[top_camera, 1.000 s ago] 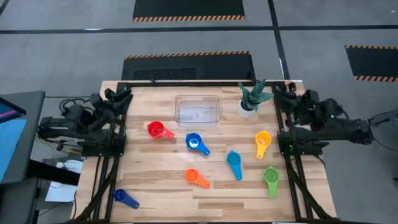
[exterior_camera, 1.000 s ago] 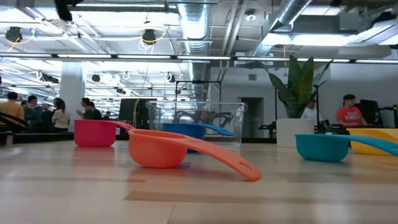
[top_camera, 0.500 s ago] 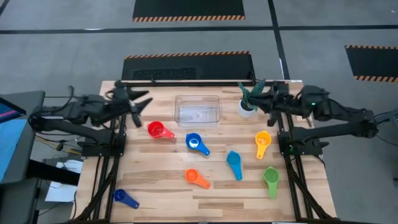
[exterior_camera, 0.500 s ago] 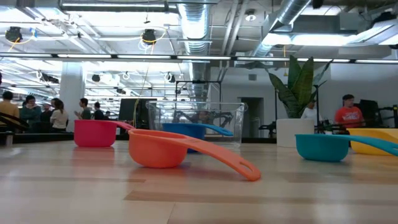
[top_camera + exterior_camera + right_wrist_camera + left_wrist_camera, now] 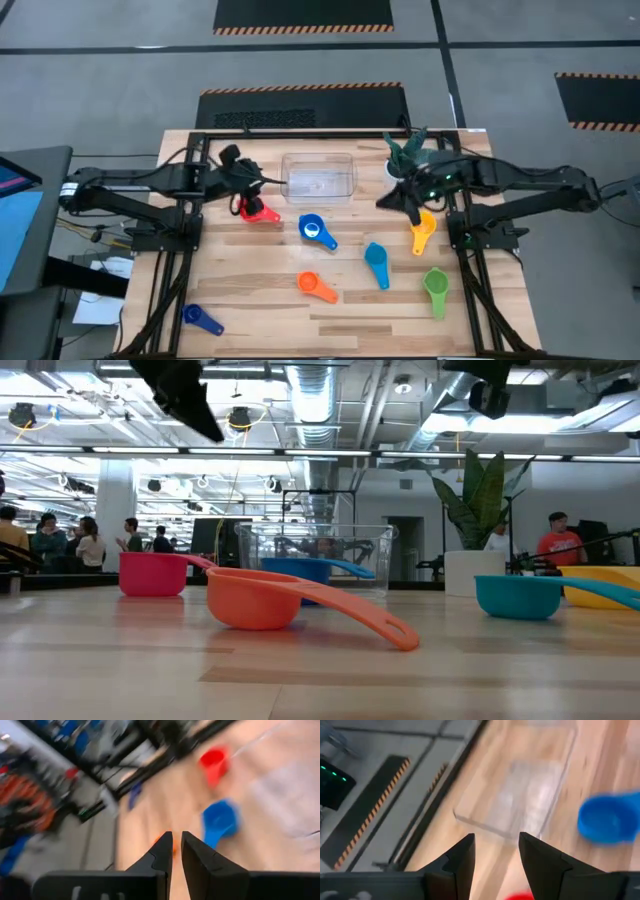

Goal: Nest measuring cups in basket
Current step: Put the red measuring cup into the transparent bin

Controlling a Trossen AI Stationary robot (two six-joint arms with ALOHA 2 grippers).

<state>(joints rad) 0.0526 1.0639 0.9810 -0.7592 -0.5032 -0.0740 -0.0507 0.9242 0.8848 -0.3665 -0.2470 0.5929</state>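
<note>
Now that both my arms have swung in from the table's sides, where they sat folded a second ago, my left gripper point(image 5: 250, 183) hangs over the red cup point(image 5: 257, 210), fingers point(image 5: 462, 857) parted by a narrow-to-medium gap and holding nothing. The wrist view looks past them at the basket point(image 5: 318, 175) with the red rim just peeking in below. My right gripper point(image 5: 397, 196) has come out past the potted plant point(image 5: 405, 160) and sits above the bare wood between the basket and the yellow cup point(image 5: 422, 232); its fingers point(image 5: 162, 855) are nearly closed, just a thin slit, also empty. So nothing is nested yet: the basket is still empty at the back middle of the table point(image 5: 270, 300), and all seven cups lie loose on the wood. Red is just left-front of the basket, blue point(image 5: 314, 230) just in front of it, teal point(image 5: 377, 262) and orange point(image 5: 314, 286) further forward, yellow and green point(image 5: 435, 286) on the right side, and dark blue point(image 5: 200, 319) way off in the front left corner. From the low camera both arms only show as dark shapes up high, well clear of the cups. My guess is the left goes for red first, since it's basically right on top of it, and the right will need to open up before it can grab anything.
</note>
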